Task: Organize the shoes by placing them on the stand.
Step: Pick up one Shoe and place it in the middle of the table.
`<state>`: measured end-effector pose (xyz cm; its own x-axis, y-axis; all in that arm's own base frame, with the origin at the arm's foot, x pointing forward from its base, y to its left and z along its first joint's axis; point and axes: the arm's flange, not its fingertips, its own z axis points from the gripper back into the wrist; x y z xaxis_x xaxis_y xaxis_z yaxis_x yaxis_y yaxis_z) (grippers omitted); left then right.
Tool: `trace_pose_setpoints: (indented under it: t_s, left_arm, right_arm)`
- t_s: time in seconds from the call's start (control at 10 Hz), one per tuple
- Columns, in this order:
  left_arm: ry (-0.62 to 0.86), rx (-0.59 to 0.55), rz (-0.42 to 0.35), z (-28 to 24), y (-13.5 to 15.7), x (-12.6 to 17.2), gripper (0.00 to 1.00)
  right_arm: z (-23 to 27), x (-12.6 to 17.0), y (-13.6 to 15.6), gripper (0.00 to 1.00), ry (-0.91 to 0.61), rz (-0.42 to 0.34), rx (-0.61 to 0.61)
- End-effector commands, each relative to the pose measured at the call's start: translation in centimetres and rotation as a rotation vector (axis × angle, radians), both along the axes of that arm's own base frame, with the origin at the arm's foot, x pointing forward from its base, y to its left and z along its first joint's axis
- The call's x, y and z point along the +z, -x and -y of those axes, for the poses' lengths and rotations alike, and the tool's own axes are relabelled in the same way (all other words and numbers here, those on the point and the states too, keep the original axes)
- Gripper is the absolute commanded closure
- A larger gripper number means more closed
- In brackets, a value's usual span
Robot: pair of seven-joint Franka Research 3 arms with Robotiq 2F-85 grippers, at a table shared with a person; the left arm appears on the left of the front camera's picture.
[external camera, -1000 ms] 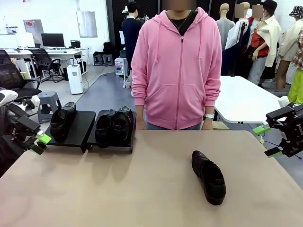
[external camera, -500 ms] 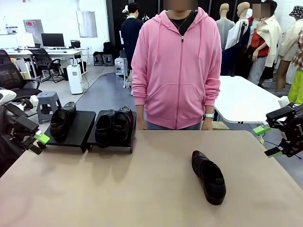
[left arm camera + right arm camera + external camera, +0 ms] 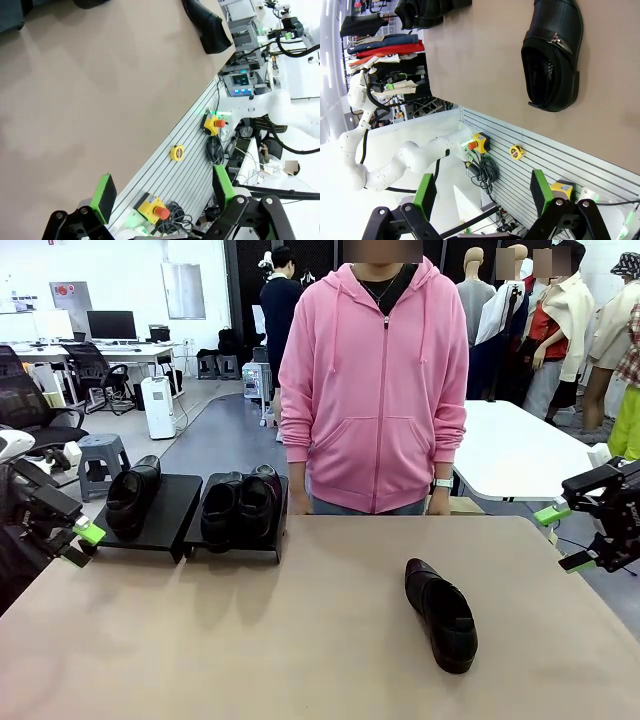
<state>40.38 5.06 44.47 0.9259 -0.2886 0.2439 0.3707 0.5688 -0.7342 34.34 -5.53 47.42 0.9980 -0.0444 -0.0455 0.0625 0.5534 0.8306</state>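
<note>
— What lies behind the tan matte worktop [image 3: 300, 640]?

— A wide, brightly lit room with a smooth grey floor [image 3: 215, 440] and a white far wall [image 3: 110, 270]. At the left stand a long white office desk [image 3: 85, 353] carrying a dark computer monitor [image 3: 111, 324], black mesh office chairs [image 3: 30, 405], a small grey plastic stool [image 3: 100, 460] and a white boxy floor appliance [image 3: 158, 407].

— And to the right?

— A white rectangular table [image 3: 515, 450], with a dark panelled wall [image 3: 320, 260] further back.
</note>
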Motion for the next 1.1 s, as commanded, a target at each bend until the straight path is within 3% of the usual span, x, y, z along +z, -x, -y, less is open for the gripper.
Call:
trace_pose_setpoints:
  t_s: [0.0,0.1,0.2,0.3,0.4,0.5,0.6,0.7,0.8,0.9,1.0]
  left_arm:
    - [-0.003,-0.01,-0.007,-0.1,0.3,0.0,0.0]
    - [-0.003,-0.01,-0.007,-0.1,0.3,0.0,0.0]
    - [-0.003,-0.01,-0.007,-0.1,0.3,0.0,0.0]
    - [-0.003,-0.01,-0.007,-0.1,0.3,0.0,0.0]
    - [-0.003,-0.01,-0.007,-0.1,0.3,0.0,0.0]
    - [-0.003,-0.01,-0.007,-0.1,0.3,0.0,0.0]
    - [-0.003,-0.01,-0.007,-0.1,0.3,0.0,0.0]
    - [-0.003,-0.01,-0.007,-0.1,0.3,0.0,0.0]
    - [-0.003,-0.01,-0.007,-0.1,0.3,0.0,0.0]
    - [-0.003,-0.01,-0.007,-0.1,0.3,0.0,0.0]
    - [-0.003,-0.01,-0.007,-0.1,0.3,0.0,0.0]
  right_arm:
    - [-6.3,1.0,-1.7,0.0,0.19,0.022,0.064]
    - [-13.0,0.8,-4.8,0.0,0.429,0.057,0.095]
    - [-17.7,-0.4,-6.9,0.0,0.654,0.08,0.003]
    - [-19.8,-1.7,-8.0,0.0,0.714,0.16,-0.003]
    - [-20.7,-2.9,-8.1,0.0,0.785,0.159,-0.004]
    - [-21.0,-3.4,-7.4,0.0,0.798,0.106,-0.014]
    - [-20.1,-2.5,-6.6,0.0,0.815,0.117,-0.066]
    - [-23.6,-2.9,-6.5,0.0,0.717,0.209,0.052]
    - [-22.3,-3.8,-7.0,0.0,0.786,0.179,0.011]
    - [-23.2,-4.4,-7.0,0.0,0.996,0.14,-0.004]
    - [-24.7,-6.4,-7.3,0.0,0.994,0.096,0.059]
